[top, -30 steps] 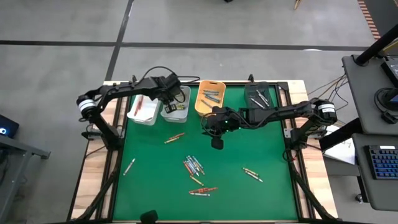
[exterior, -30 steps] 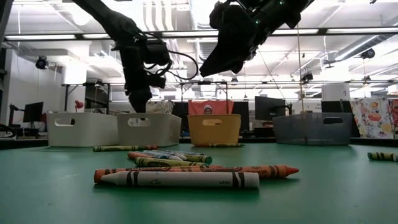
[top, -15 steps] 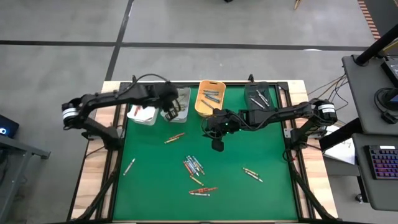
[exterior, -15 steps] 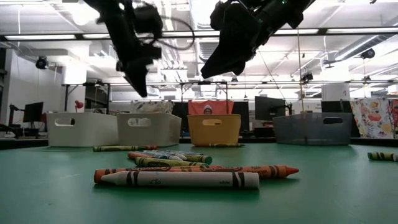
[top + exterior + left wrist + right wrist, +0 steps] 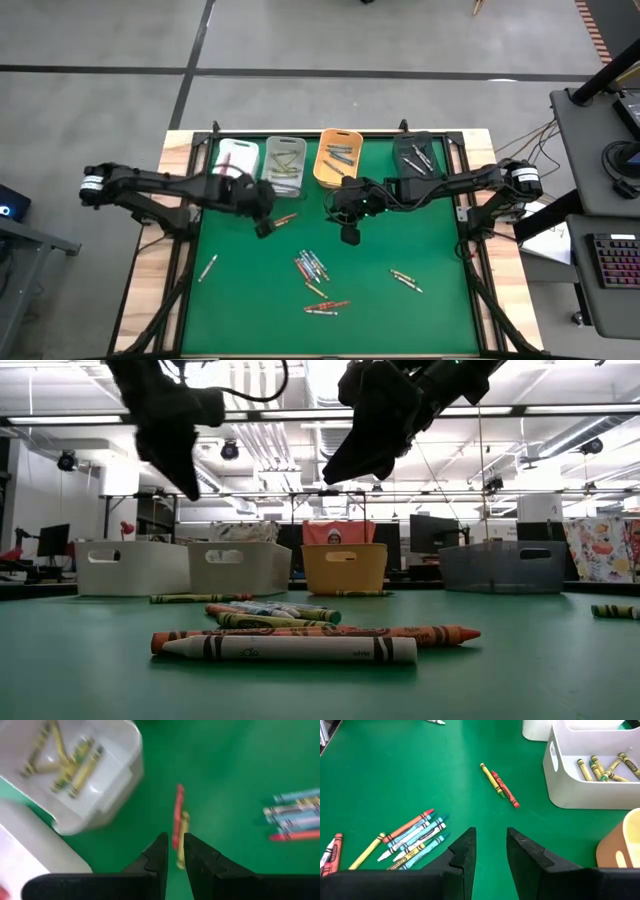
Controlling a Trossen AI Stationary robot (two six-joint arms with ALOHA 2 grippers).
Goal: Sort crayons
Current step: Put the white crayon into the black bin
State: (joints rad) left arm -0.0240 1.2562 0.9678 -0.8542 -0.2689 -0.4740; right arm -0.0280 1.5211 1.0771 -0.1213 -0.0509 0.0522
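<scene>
Two crayons (image 5: 177,830), left fingers (image 5: 161,855) above

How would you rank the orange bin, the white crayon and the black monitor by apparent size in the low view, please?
1. White crayon, longest across the picture, though only because it lies nearest the camera.
2. Orange bin.
3. Black monitor, smallest, far back in the room.

No text could be read. The crayons (image 5: 290,648) nearest the low camera carried printed wrappers — dark bands and a small oval mark — but no letters resolved, and the bins (image 5: 132,567) bore no labels.
</scene>
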